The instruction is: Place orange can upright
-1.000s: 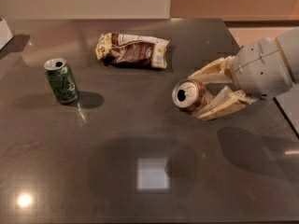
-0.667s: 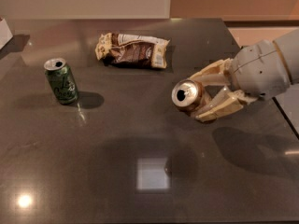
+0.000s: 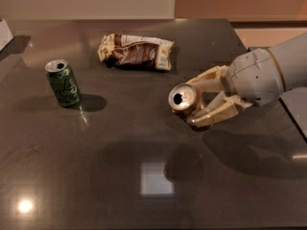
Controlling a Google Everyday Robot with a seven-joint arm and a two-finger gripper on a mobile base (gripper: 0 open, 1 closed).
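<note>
One round shadow is cast on the near part of the dark table, a sign that the load above it is carried clear of the surface. Just beyond, the orange can is held tilted in the gripper, whose two pale fingers are clamped against the can's body, one above and one below. The silver top is turned toward the camera. Compared with a second ago, the can is seen carried slightly leftward, toward the table's middle, at much the same tilt. It is judged that the can is not yet turned upright or set down. Its mouth is dark and its contents cannot be told. Farther left, a green can is stood upright with its tab opened, its contents equally hidden. At the far side, a crumpled snack bag is laid flat.
</note>
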